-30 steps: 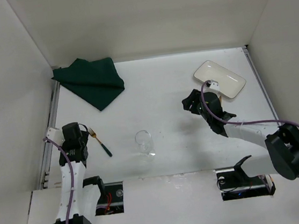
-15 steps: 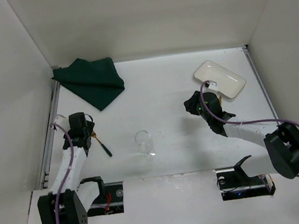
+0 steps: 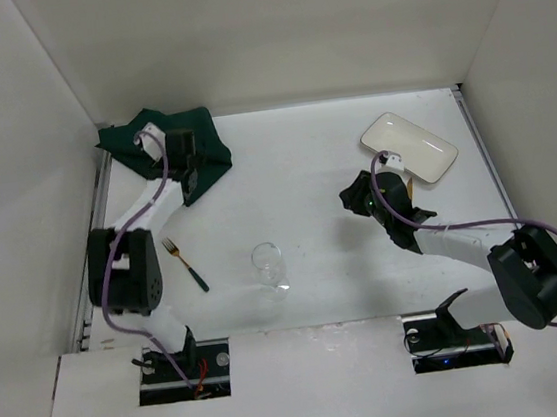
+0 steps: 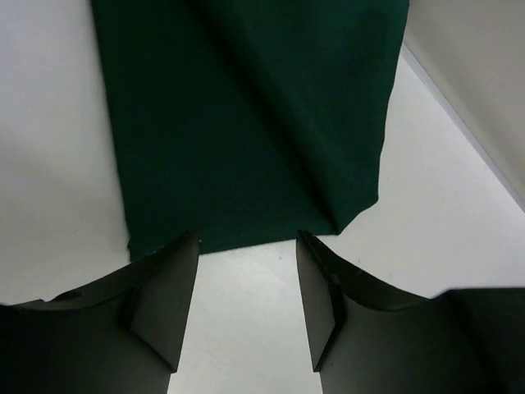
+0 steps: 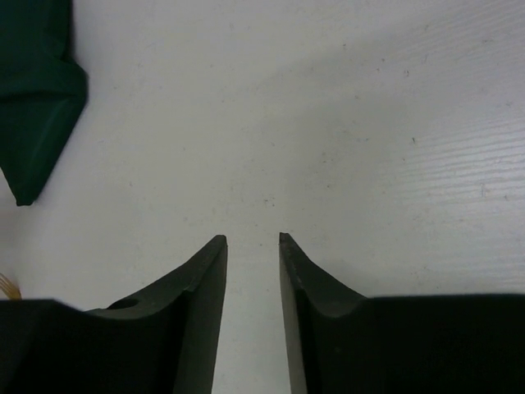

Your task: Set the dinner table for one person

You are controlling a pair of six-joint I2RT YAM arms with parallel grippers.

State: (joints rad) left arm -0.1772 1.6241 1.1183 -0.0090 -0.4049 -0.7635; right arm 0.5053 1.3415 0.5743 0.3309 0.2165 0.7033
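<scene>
left pincer (image 4: 246,238) released above green cloth (image 4: 246,123) at bench (image 3: 304,165) 10 o'clock, likely limp, so pinch its near edge; right pincer (image 5: 252,238) half-closed, empty.

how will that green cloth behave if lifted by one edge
The green cloth will probably sag and drape: it lies in soft folds. It looks thin and light, so it may unfold as it rises.
</scene>
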